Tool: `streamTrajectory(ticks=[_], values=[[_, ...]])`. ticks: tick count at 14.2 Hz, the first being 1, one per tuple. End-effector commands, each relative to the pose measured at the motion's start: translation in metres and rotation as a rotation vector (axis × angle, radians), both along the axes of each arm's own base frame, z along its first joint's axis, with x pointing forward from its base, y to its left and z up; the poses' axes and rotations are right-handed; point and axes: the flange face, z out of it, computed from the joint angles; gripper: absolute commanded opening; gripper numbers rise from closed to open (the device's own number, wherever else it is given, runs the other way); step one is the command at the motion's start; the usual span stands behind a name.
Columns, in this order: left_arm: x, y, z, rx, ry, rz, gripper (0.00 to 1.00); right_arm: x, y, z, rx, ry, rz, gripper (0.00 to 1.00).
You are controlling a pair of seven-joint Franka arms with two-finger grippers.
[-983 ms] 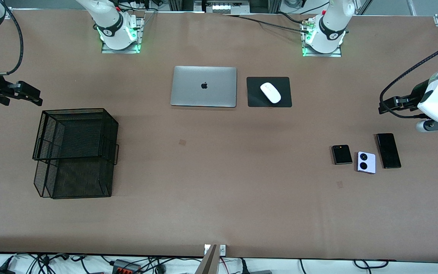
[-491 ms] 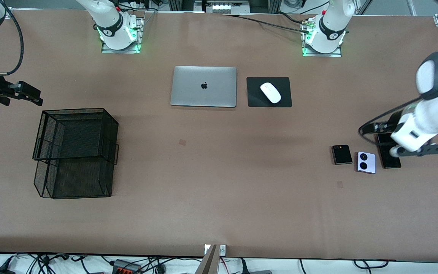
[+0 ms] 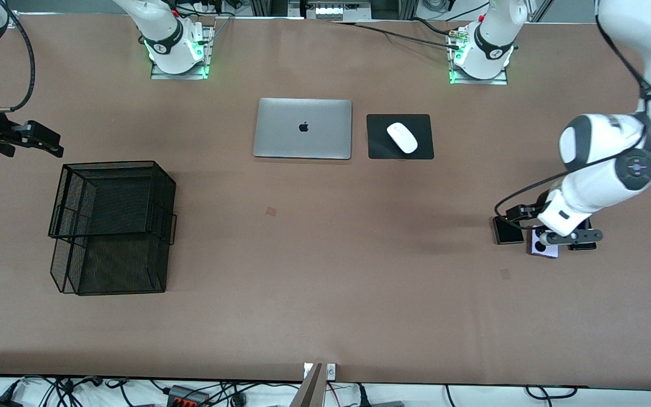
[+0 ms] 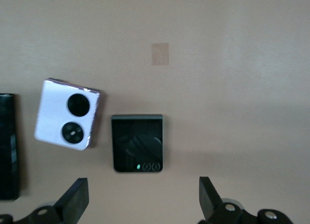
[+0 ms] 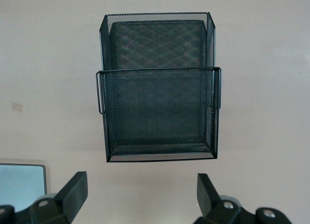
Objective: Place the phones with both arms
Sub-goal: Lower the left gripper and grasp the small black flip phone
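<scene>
Three phones lie side by side toward the left arm's end of the table. They are a small black flip phone [image 3: 506,233] [image 4: 137,142], a lavender-white phone with two black camera circles [image 3: 540,249] [image 4: 68,121] and a long black slab [image 3: 584,245] [image 4: 8,146]. My left hand covers most of the slab and part of the lavender phone. The left gripper [image 3: 520,217] [image 4: 143,197] hangs open over the black flip phone, touching nothing. The right gripper [image 3: 40,140] [image 5: 140,190] waits open and empty in the air by the mesh tray.
A black two-tier wire-mesh tray [image 3: 113,226] [image 5: 160,112] stands toward the right arm's end. A shut silver laptop [image 3: 303,129] and a white mouse [image 3: 402,137] on a black pad [image 3: 379,148] lie mid-table near the bases. A small tape patch [image 4: 160,53] marks the table.
The left arm has swung in from the table's end and come down over the phones, now covering most of the slab. The right arm has not moved.
</scene>
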Motion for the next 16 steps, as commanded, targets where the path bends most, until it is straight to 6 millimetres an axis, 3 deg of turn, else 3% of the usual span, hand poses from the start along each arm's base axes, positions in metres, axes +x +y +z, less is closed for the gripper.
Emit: streamTrajectory(ticks=[1,9,16], values=[[-0.004,0.012,-0.034,-0.014,-0.002,-0.002,1.00,-0.002,-0.001,0.005,0.009,0.006,-0.005,1.00],[-0.004,0.021,-0.090,-0.024,-0.034,-0.041,1.00,0.000,0.004,-0.006,0.008,0.042,-0.007,1.00],[-0.005,0.020,-0.101,-0.028,-0.031,-0.055,1.00,0.000,0.002,-0.004,0.011,0.036,-0.010,1.00]])
